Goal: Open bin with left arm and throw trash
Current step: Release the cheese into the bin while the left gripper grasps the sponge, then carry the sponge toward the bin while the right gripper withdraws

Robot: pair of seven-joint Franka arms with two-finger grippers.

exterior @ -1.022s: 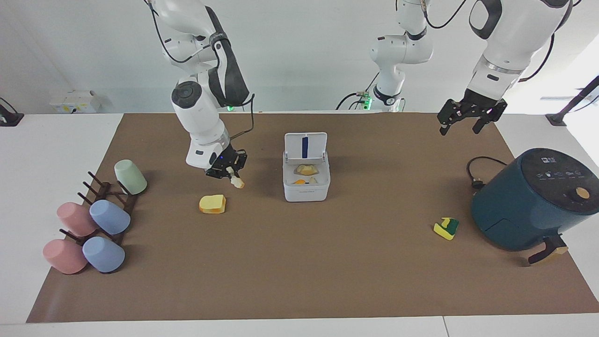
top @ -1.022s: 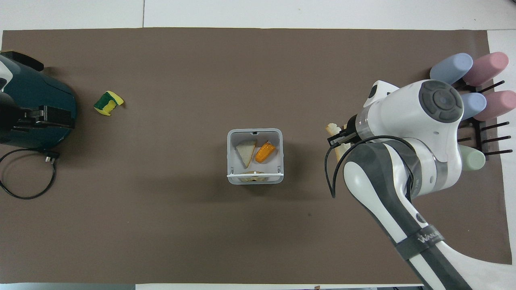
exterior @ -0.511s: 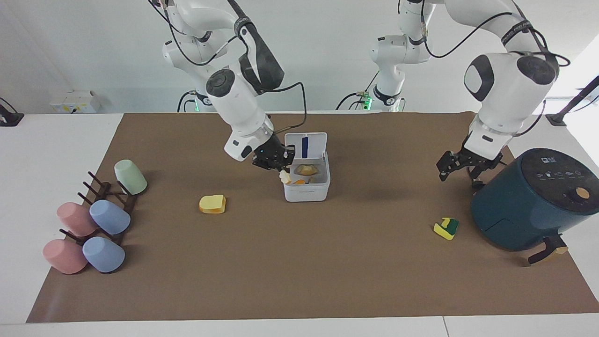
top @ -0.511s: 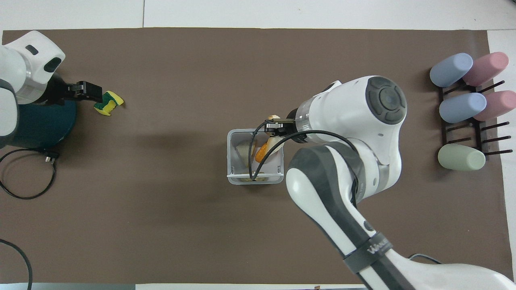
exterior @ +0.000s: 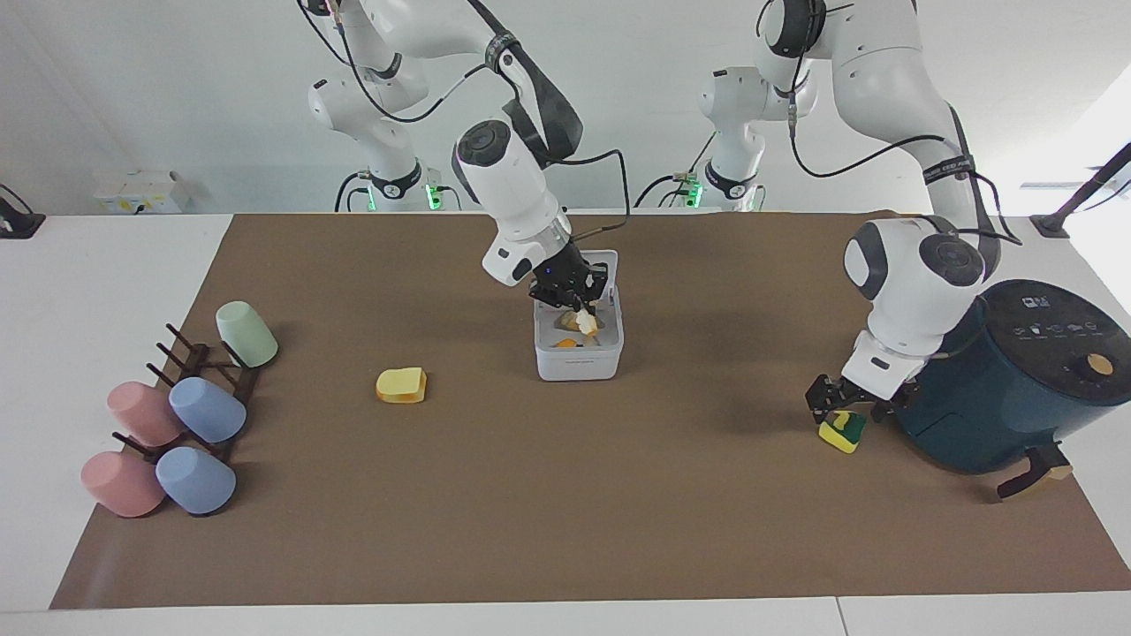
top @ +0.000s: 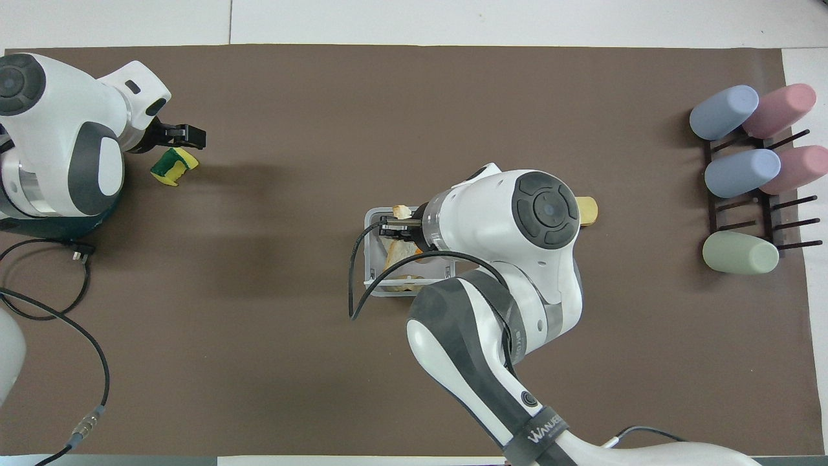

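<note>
Clock bearings are read on the overhead view, with the bin at the dial's centre and 12 pointing away from the robots.

**Surroundings.**
- The counter point(exterior: 115, 265) point(top: 453, 19) is covered by a brown mat point(exterior: 618, 512) point(top: 259, 362).
- A dark teal air fryer point(exterior: 1007, 380) point(top: 58, 223) is stood at 9 o'clock. It is largely covered from above by the left arm, and its black cable point(top: 45, 285) is looped nearer the robots.
- A rack of pastel cups point(exterior: 177, 415) point(top: 750, 168) is placed at about 2 to 3 o'clock, at the mat's edge.
- Nothing is seen between either pincer and its item.

**Task items.**
- The bin point(exterior: 579, 362) point(top: 370, 259) is set mid-counter with its lid point(exterior: 610, 265) raised. A pale wedge point(top: 394, 255) is seen inside it.
- A pale scrap point(exterior: 586, 323) point(top: 402, 211) is clamped in the right pincer point(exterior: 579, 305) point(top: 391, 224), which is held over the open bin.
- The yellow slice point(exterior: 401, 385) point(top: 587, 210) lies at 3 o'clock, half covered from above by the right arm.
- The sponge piece point(exterior: 842, 431) point(top: 173, 166) lies at about 10 o'clock, just beside the air fryer.
- The left pincer point(exterior: 844, 411) point(top: 184, 134) is held over the sponge piece with its fingers apart. Contact cannot be told.
</note>
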